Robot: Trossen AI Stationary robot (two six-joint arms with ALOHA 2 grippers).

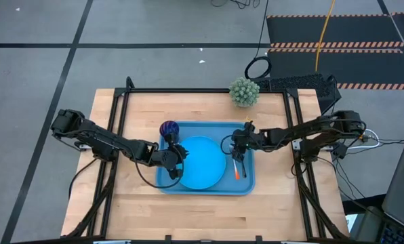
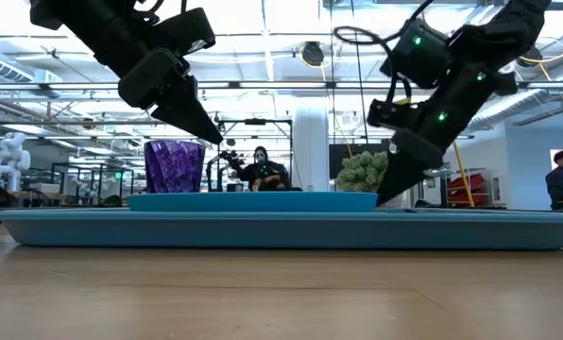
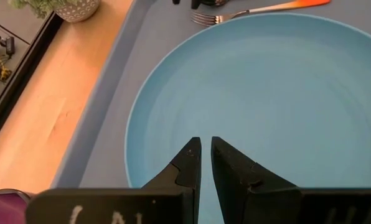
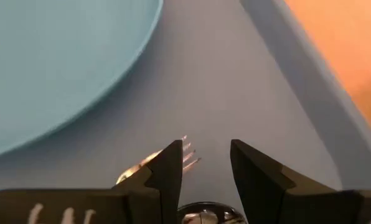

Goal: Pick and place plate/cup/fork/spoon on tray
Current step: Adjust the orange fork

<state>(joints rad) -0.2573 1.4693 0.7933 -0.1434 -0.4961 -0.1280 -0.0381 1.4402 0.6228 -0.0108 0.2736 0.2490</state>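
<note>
The blue tray (image 1: 246,184) lies mid-table. On it rest the round sky-blue plate (image 1: 202,163), the purple cup (image 1: 169,129) in its far left corner, and the orange-handled fork (image 1: 236,171) along its right side, tines (image 4: 187,152) toward the far edge. My left gripper (image 3: 205,154) hovers over the plate's left part, with a narrow gap and nothing between its fingers. My right gripper (image 4: 205,163) stands open just above the fork's tines, pointing down at a slant. A shiny metal bit (image 4: 204,216) shows under it; I cannot tell whether it is the spoon.
A small potted plant (image 1: 244,91) stands at the table's far edge, behind the tray. Bare wood (image 1: 202,213) lies on the table's near side, and more on its far left. Black frame rails (image 1: 117,115) run along both sides.
</note>
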